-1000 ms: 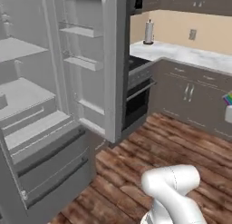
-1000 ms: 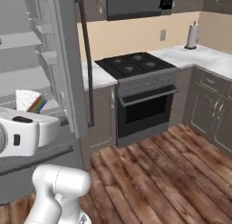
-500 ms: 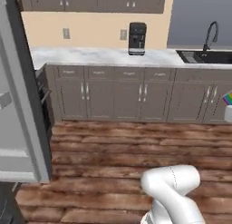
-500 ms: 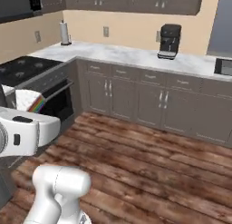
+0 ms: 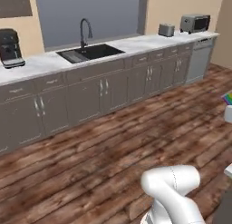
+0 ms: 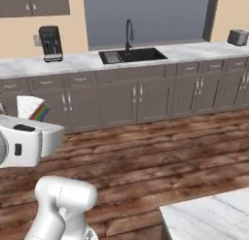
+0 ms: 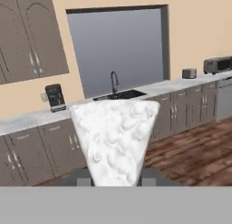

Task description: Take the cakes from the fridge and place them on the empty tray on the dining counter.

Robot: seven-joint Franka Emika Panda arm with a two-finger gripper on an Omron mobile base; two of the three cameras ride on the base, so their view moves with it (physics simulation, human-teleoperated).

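Gripper (image 7: 113, 178) closed on cake slice (image 7: 114, 141), white frosted wedge standing up between the fingers, rainbow layers visible beside the white hand (image 6: 40, 111), held above wood floor (image 6: 160, 156), grey sink counter (image 6: 141, 57) beyond, marble dining counter (image 6: 214, 217) corner at lower right.

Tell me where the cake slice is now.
The cake is held in the hand, above the wood floor, facing the sink counter.

Kitchen bg, sink wall.
Grey cabinets (image 6: 141, 95) w/ marble top, black sink (image 6: 132, 55), big window (image 6: 146, 15), wood floor (image 5: 104, 159), beige walls.
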